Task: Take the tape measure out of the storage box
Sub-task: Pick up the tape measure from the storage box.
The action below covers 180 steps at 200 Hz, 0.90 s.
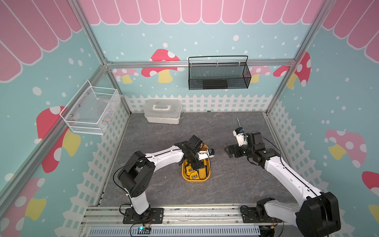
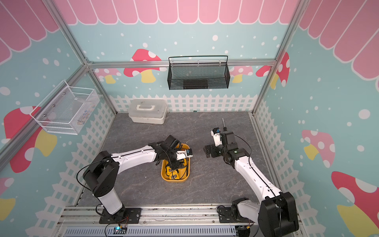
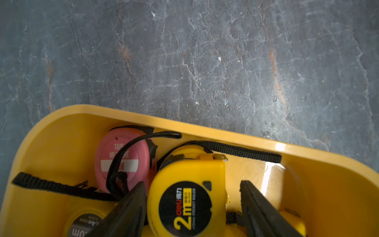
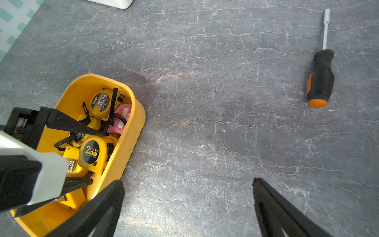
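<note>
The yellow storage box (image 1: 207, 174) (image 2: 163, 176) (image 3: 205, 129) (image 4: 131, 139) sits mid-table and holds several tape measures. A yellow 2 m tape measure (image 3: 184, 205) (image 4: 90, 151) lies between the fingers of my left gripper (image 3: 191, 184) (image 4: 99, 157), which reaches down into the box. One finger touches its side; a small gap shows at the other finger. A pink tape measure (image 3: 123, 156) (image 4: 121, 119) and a yellow 3 m one (image 4: 100, 102) lie beside it. My right gripper (image 1: 229, 152) (image 2: 207, 151) (image 4: 187, 180) hovers open over bare table right of the box.
An orange-and-black nut driver (image 4: 321, 78) (image 1: 239, 123) lies on the table behind the right arm. A white lidded case (image 1: 162, 111) stands at the back left. A black mesh basket (image 1: 218, 73) hangs on the back wall, a white wire basket (image 1: 92, 110) on the left wall.
</note>
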{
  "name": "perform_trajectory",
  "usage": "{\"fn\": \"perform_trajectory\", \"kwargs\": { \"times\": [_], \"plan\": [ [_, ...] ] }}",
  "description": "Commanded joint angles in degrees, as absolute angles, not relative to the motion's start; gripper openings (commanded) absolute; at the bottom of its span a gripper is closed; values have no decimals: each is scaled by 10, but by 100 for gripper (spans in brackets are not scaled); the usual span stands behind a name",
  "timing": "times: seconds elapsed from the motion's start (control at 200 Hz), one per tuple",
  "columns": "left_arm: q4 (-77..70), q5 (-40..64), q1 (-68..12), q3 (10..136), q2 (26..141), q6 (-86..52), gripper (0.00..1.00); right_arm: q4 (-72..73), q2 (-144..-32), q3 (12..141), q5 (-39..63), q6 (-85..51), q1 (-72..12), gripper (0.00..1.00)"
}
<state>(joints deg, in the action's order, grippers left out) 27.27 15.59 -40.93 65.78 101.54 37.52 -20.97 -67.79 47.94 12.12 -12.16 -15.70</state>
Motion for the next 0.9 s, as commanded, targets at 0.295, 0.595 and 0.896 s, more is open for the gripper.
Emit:
{"fn": "perform_trajectory", "kwargs": {
  "times": [0.295,0.595,0.896],
  "plan": [
    [331,164,-406,693,1047,399,54,-206,-657,466,126,-126,-151,98],
    [326,157,-406,693,1014,392,50,-210,-651,475,138,-131,-149,98],
    [291,150,-404,670,965,373,49,-260,-650,525,145,-133,-145,98]
  ]
}}
